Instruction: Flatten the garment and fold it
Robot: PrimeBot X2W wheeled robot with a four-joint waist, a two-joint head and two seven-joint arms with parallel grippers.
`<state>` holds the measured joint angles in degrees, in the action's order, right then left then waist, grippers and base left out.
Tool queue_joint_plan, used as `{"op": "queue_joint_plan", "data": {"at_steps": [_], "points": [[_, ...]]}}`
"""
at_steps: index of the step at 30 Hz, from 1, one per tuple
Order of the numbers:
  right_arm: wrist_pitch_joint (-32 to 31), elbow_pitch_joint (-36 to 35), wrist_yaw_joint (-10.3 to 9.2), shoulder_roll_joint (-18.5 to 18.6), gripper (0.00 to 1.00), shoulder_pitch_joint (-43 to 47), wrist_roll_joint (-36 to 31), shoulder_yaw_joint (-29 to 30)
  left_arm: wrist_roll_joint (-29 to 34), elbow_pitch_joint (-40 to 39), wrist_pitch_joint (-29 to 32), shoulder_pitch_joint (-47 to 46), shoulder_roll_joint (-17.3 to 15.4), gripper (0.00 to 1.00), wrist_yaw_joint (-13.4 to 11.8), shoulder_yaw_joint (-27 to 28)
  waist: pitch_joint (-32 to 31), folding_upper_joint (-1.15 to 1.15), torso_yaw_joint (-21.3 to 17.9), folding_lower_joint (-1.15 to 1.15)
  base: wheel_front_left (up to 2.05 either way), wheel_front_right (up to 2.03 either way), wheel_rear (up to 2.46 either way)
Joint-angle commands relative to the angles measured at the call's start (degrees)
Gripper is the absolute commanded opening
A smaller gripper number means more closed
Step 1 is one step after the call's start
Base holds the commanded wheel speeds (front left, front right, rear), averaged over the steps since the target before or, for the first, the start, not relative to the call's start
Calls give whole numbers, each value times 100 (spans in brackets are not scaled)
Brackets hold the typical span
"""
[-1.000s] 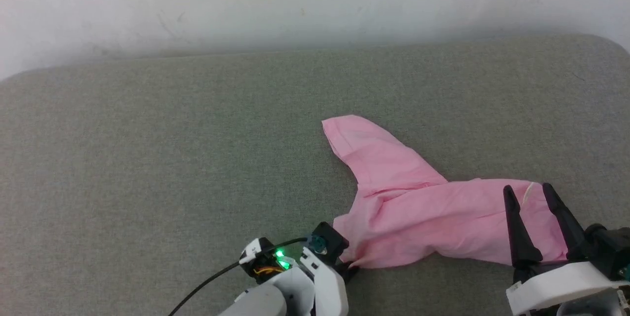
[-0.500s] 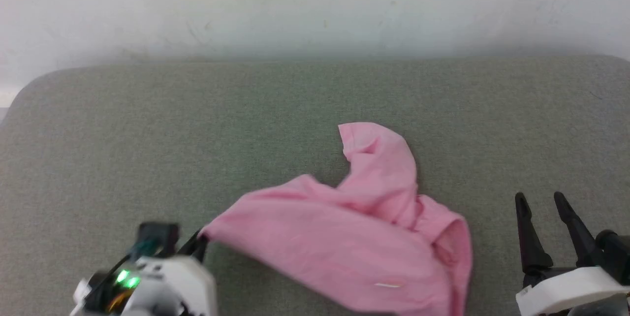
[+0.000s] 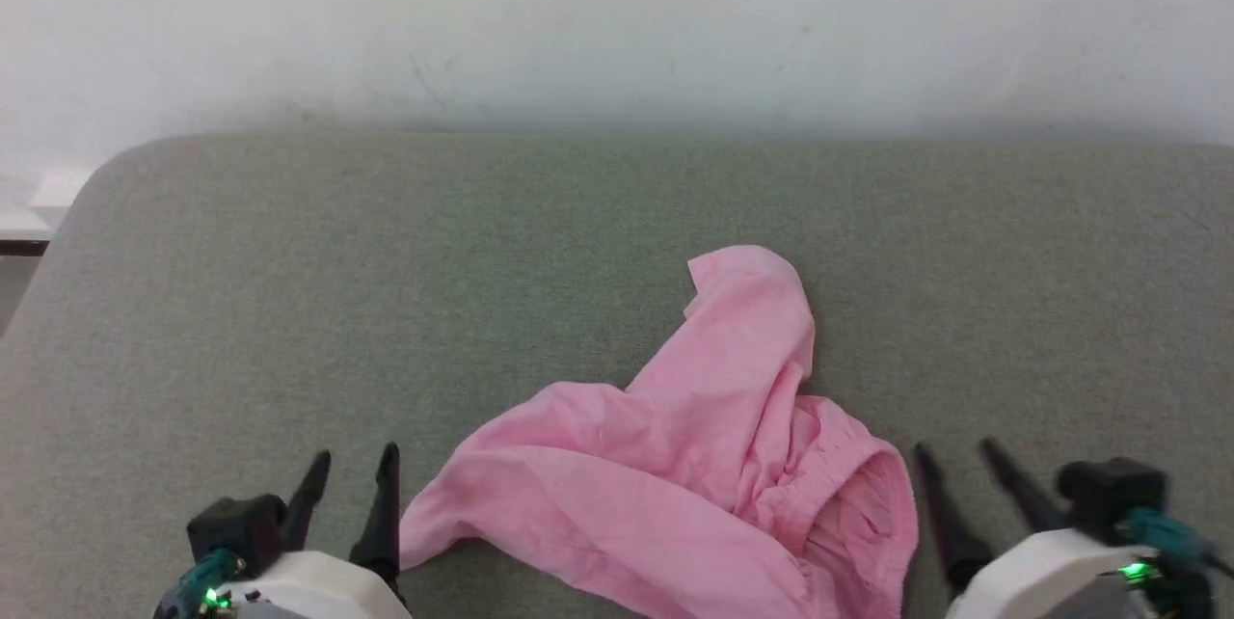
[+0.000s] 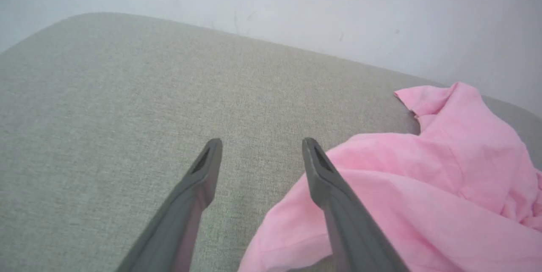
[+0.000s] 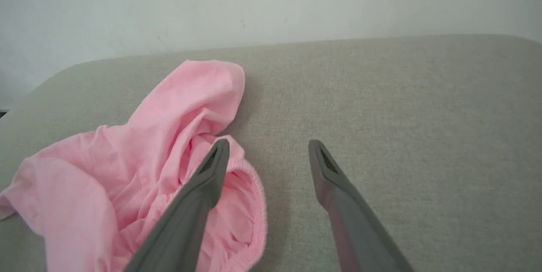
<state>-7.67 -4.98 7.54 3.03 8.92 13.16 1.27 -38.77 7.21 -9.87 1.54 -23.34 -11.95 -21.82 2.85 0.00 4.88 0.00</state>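
The garment (image 3: 675, 474), a light pink thin cloth, lies crumpled in a loose heap on the grey-green padded surface (image 3: 386, 262), with one lobe reaching toward the wall. Its gathered elastic edge (image 5: 259, 198) curls up on the right side of the heap. My left gripper (image 3: 355, 455) stands open just left of the garment's near corner, with nothing between its fingers. In the left wrist view the left gripper (image 4: 262, 142) has its right finger (image 4: 326, 179) over the garment (image 4: 423, 187). My right gripper (image 3: 954, 450) is open beside the right edge. In the right wrist view the right gripper (image 5: 269, 142) has its left finger (image 5: 203, 187) over the garment (image 5: 127, 157).
A white wall (image 3: 617, 21) runs along the back of the padded surface. The surface's rounded left corner (image 3: 87, 204) drops off at the far left. Bare padding stretches to the left of the garment and behind it.
My left gripper pulled the garment's corner leftward, then opened and let it go. The garment is still a bunched heap. The right gripper now stands beside it, and the head view has shifted.
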Motion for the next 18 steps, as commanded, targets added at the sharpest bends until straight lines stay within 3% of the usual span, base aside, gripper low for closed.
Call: {"op": "queue_joint_plan", "data": {"at_steps": [1,6,12,13,14,18], "points": [[-254,87,-5,-15,100,70,66,-175,95,0,-234,-118,32,100,59,87,-77,0,67,0,0,0,0],[-1029,407,-5,38,100,-82,289,-768,484,-137,-497,-234,191,100,162,330,-152,0,169,0,0,0,0],[-1388,1296,-5,224,100,-678,724,-1210,885,-239,-510,-203,526,100,319,605,-157,0,242,0,0,0,0],[-1353,1433,-5,254,42,-797,787,-1247,935,-232,-511,-211,581,100,359,630,-144,0,265,0,0,0,0],[-1314,1547,-5,276,0,-907,859,-1266,975,-211,-511,-220,633,100,400,652,-134,0,284,0,0,0,0],[-1186,1687,-5,554,0,-1323,950,-1229,1135,-126,-512,-269,804,100,524,758,-80,0,334,0,0,0,0]]}}
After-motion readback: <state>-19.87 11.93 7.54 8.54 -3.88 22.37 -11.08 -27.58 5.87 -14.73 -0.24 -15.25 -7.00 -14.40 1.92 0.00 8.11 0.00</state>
